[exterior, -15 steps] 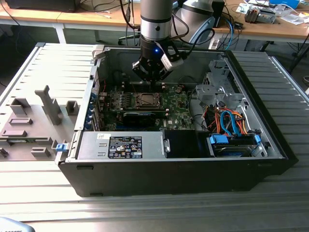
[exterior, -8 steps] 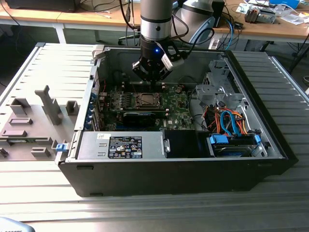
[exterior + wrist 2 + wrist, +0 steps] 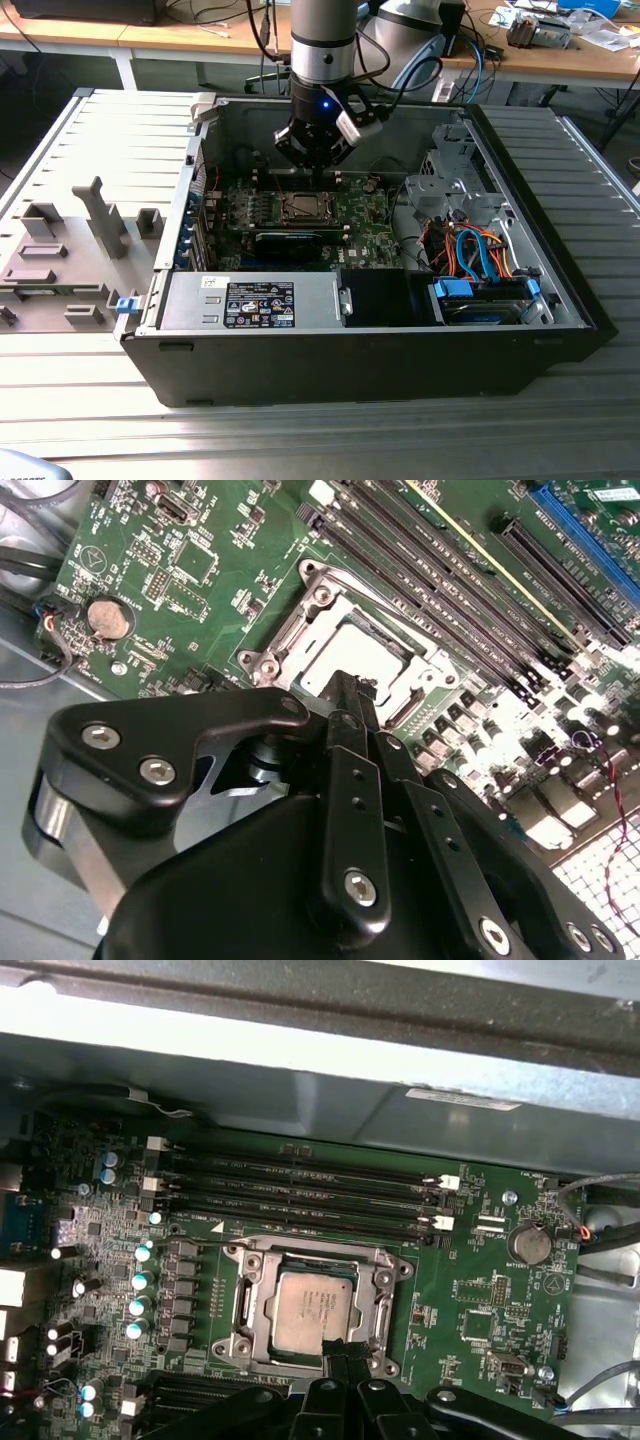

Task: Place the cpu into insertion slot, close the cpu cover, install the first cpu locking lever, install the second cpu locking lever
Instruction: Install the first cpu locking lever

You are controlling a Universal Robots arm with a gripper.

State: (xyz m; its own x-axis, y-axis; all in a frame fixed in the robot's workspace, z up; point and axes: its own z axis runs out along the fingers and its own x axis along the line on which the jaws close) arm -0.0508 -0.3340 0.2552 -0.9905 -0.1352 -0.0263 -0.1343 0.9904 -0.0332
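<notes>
One cpu [image 3: 312, 1310] lies seated in the one insertion slot [image 3: 250, 1305] on the green motherboard [image 3: 470, 1290], beside four long memory slots [image 3: 300, 1195]. One cpu cover [image 3: 385, 1310], a silver frame, appears to lie down around the chip, though whether it is latched cannot be told. The gripper [image 3: 338, 1352] hangs just above the slot's edge, its fingers [image 3: 350, 730] drawn close together with nothing visibly between them. The placing step looks done; by this judgement the work stands at the cover or the levers, which would call for a fine, low approach beside the slot.
</notes>
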